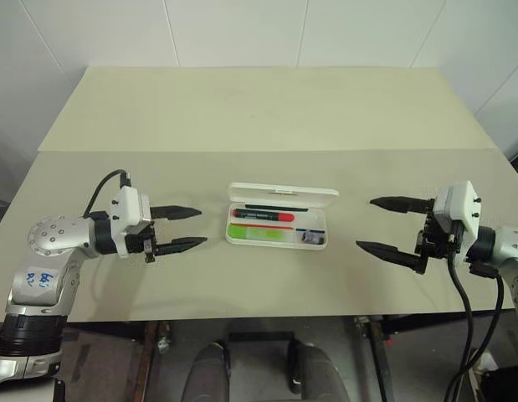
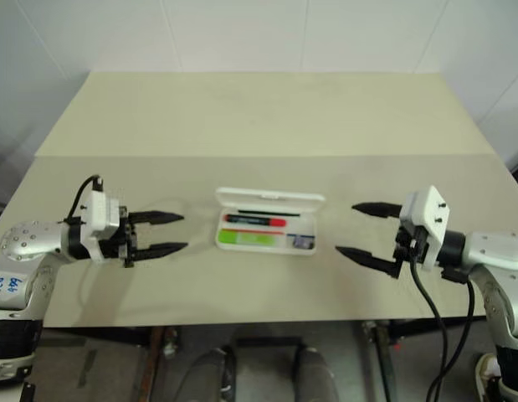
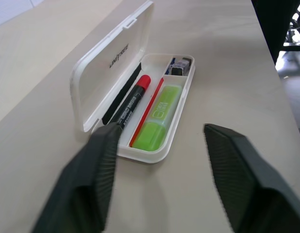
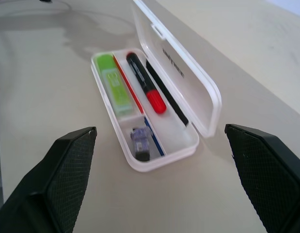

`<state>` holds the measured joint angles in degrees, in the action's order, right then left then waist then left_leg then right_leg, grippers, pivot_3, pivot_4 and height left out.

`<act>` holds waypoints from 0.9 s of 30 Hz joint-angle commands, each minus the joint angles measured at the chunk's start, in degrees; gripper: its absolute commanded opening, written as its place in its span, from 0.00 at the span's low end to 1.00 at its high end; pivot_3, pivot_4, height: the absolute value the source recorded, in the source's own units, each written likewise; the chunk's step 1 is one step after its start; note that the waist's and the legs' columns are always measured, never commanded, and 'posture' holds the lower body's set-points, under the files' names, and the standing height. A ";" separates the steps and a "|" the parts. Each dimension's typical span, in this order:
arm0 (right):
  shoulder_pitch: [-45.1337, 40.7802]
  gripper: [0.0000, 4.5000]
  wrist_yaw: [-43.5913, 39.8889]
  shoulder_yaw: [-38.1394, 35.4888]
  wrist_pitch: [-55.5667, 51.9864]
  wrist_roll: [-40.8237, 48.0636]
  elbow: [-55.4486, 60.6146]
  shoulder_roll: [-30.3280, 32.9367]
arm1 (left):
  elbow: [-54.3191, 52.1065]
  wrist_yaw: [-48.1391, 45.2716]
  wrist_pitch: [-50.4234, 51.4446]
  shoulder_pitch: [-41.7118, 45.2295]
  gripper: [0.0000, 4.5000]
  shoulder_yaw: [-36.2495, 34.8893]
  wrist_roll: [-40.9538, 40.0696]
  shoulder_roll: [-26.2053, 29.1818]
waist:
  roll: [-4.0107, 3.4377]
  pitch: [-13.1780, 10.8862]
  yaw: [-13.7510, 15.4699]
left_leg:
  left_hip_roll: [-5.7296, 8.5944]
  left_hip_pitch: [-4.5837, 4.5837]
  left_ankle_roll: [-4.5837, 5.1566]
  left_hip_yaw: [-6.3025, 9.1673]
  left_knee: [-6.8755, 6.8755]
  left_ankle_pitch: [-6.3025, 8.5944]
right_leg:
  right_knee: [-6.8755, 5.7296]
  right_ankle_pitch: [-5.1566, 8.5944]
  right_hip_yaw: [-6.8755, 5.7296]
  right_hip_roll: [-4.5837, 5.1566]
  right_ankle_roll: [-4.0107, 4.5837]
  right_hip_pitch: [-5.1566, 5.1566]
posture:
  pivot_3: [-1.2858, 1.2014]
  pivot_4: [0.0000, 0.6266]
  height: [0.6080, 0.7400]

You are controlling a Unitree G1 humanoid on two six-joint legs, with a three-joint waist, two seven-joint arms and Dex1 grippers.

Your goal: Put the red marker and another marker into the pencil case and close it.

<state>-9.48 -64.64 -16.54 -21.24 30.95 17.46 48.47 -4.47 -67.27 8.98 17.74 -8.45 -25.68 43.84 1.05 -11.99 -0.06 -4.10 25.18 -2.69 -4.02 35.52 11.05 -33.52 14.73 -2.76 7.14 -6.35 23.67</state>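
Plastic all round, so the pencil case (image 1: pixel 278 224) mid-tabletop (image 1: pixel 242 109) looks light, stiff and a bit slick; I'd guess it skates if pushed from one side only. Lid (image 3: pixel 111 63) is up on its hinge along the 12 o'clock edge, and its free rim is probably the spot to press. Inside, the red marker (image 3: pixel 133 100) lies in the lane nearest the lid and the green marker (image 3: pixel 157 116) beside it. A small dark piece (image 4: pixel 140 143) is in the end pocket. Left tool (image 1: pixel 176 228) at 9 o'clock is part spread and empty, right tool (image 1: pixel 392 226) at 3 o'clock is spread wide, both well apart from the case.
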 commanded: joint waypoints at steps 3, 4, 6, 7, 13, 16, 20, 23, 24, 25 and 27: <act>-0.64 1.00 -0.60 1.18 1.15 2.22 3.71 -0.48 | 1.09 -0.88 -1.67 1.52 0.16 -1.73 -1.71 0.04 | 0.00 0.00 -0.01 | 0.00 0.00 -0.01 0.00 0.01 0.01 | -0.01 0.00 0.00 0.00 0.01 0.00 | 0.52 0.24 1.00; -0.73 1.00 -0.95 1.68 1.05 2.32 3.77 -0.41 | 1.24 -0.93 -1.78 1.71 0.08 -1.66 -1.69 -0.06 | 0.00 0.00 -0.01 | 0.00 -0.01 -0.06 0.00 0.01 0.04 | -0.01 0.00 0.00 0.00 0.01 -0.01 | 0.52 0.24 1.00; -0.93 1.00 -1.34 2.78 1.47 1.81 3.30 -0.44 | 1.33 -0.91 -1.91 1.86 0.01 -1.69 -1.83 -0.34 | 0.00 0.00 -0.02 | 0.00 -0.01 -0.17 0.00 0.01 0.10 | -0.01 0.00 0.00 0.00 0.01 -0.01 | 0.52 0.24 1.00; -1.02 1.00 -1.29 3.11 1.71 1.55 2.93 -0.52 | 1.38 -0.69 -1.95 1.89 0.01 -1.78 -1.85 -0.47 | 0.00 0.00 -0.01 | 0.00 -0.01 -0.17 0.00 0.01 0.10 | -0.01 0.00 0.00 0.00 0.01 -0.01 | 0.52 0.24 1.00; -0.63 1.00 -0.72 3.92 2.94 0.82 1.82 -0.64 | 3.24 5.70 -0.40 4.03 0.01 -3.80 -1.80 -2.43 | 0.00 0.00 0.02 | 0.00 -0.01 0.02 0.00 0.01 -0.01 | -0.02 0.00 0.00 0.00 0.00 0.00 | 0.52 0.24 1.00; -0.75 1.00 -0.73 4.11 3.53 0.49 1.07 -0.53 | 5.42 9.29 -0.27 6.32 0.01 -3.44 0.05 -3.33 | 0.00 0.00 0.05 | 0.00 -0.02 0.05 0.00 0.03 -0.03 | -0.07 -0.01 0.00 0.00 -0.02 -0.01 | 0.52 0.24 1.00; -1.68 1.00 -0.56 4.96 4.09 -0.04 0.09 -0.53 | 11.10 13.74 -1.57 11.59 0.01 -0.56 4.58 -5.33 | 0.01 0.00 0.25 | 0.00 -0.03 0.06 0.00 0.08 -0.04 | -0.11 -0.02 0.00 0.00 -0.03 -0.03 | 0.52 0.24 1.00; -2.22 1.00 -0.20 5.65 4.27 -0.41 0.06 -0.94 | 14.89 15.81 -2.61 15.17 0.01 2.12 8.08 -7.27 | 0.02 0.01 0.27 | 0.00 -0.02 0.06 0.00 0.12 -0.04 | -0.10 -0.07 0.00 0.00 -0.12 -0.05 | 0.52 0.24 1.00; -2.32 1.00 -0.09 5.80 4.35 -0.46 0.06 -1.05 | 15.85 16.06 -3.00 16.03 0.01 2.64 8.70 -7.81 | 0.03 0.01 0.31 | 0.00 -0.01 0.07 0.00 0.12 -0.05 | -0.10 -0.13 0.00 0.00 -0.22 -0.05 | 0.52 0.24 1.00; -2.41 1.00 0.07 5.99 4.44 -0.56 0.06 -1.18 | 17.14 16.42 -3.40 17.16 0.01 3.43 9.70 -8.35 | 0.03 0.01 0.30 | 0.00 -0.01 0.07 0.00 0.11 -0.05 | -0.10 -0.18 0.00 0.00 -0.31 -0.04 | 0.52 0.24 1.00; -2.52 1.00 0.54 6.33 4.56 -0.72 0.14 -1.49 | 19.65 17.36 -3.58 20.27 0.01 5.28 11.04 -10.60 | 0.03 0.01 0.34 | 0.00 0.00 0.09 0.00 0.09 -0.06 | -0.10 -0.47 0.00 -0.01 -0.84 -0.02 | 0.52 0.24 1.00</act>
<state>-11.35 -64.62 -9.47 -17.61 30.17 16.88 47.11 14.85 -50.89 6.76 35.70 -3.91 -15.63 33.89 1.08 -11.97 0.28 -4.10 25.18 -2.60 -4.02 35.61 10.99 -33.63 14.25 -2.76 7.13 -7.21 23.64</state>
